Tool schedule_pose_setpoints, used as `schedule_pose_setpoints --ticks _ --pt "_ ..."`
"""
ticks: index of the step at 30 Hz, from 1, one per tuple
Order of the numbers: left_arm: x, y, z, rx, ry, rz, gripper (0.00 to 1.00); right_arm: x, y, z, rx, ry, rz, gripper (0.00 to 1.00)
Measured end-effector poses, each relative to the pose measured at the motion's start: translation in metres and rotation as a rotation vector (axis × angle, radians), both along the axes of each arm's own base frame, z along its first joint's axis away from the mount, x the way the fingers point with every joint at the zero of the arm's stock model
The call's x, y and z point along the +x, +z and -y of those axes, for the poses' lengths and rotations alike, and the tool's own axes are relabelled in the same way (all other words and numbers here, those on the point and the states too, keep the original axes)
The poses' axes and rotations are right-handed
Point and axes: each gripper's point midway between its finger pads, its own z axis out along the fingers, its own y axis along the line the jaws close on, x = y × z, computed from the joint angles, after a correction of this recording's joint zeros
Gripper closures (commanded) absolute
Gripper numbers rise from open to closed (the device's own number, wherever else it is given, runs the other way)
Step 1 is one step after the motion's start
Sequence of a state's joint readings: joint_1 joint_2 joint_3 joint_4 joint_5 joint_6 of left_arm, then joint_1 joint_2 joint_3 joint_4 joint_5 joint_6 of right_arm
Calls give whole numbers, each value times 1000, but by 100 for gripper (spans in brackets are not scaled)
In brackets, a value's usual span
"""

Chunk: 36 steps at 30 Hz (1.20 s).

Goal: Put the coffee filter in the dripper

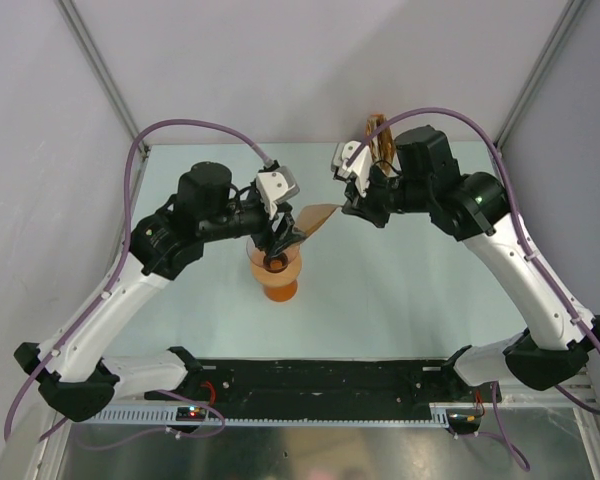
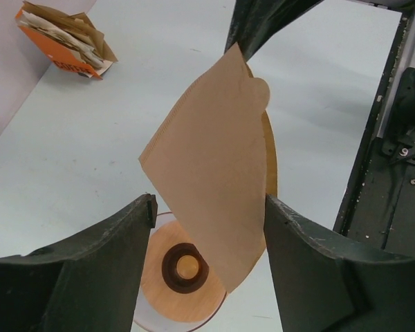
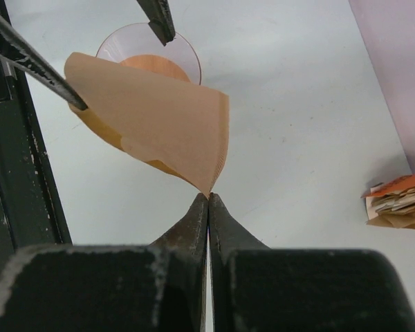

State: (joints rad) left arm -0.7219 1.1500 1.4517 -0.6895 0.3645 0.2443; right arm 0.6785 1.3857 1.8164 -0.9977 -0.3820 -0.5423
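The coffee filter (image 1: 317, 216) is a flat tan paper cone held in the air. My right gripper (image 1: 352, 207) is shut on its pointed corner, as the right wrist view shows (image 3: 208, 198). The filter (image 3: 159, 128) stretches from there toward the dripper (image 3: 187, 57). My left gripper (image 1: 283, 240) is open just above the dripper (image 1: 276, 272). In the left wrist view its jaws (image 2: 209, 207) stand either side of the filter's lower end (image 2: 214, 180), the right finger touching the paper's edge. The peach-orange dripper (image 2: 183, 294) with its dark centre hole lies below.
An upright bundle of brown papers in an orange pack (image 1: 380, 135) stands at the table's far edge behind my right arm; it also shows in the left wrist view (image 2: 66, 41) and the right wrist view (image 3: 401, 204). A black rail (image 1: 320, 380) runs along the near edge.
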Motion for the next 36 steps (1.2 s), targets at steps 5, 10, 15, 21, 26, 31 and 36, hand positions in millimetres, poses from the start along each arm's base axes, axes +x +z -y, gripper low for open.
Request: schedule_pose_setpoints --ticks 5,10,15,21,26,31,36 --pt "5 -1 -3 13 27 16 38 -6 1 -4 5 23 -1 100" --pt "8 -1 -5 28 32 41 44 -14 0 -11 6 57 -7 100" --pt "8 0 -5 41 11 71 54 -20 -3 -12 -5 80 -16 100" --pt "4 0 -5 51 -33 116 60 -25 -5 -12 -17 115 -11 100" --pt "3 -1 -5 70 -72 163 60 -33 0 -12 -12 165 14 100" --pt "3 0 -4 88 -101 207 61 -45 2 -14 -11 229 29 100" --pt "3 1 -3 98 -130 237 66 -57 -2 -15 -24 289 19 100"
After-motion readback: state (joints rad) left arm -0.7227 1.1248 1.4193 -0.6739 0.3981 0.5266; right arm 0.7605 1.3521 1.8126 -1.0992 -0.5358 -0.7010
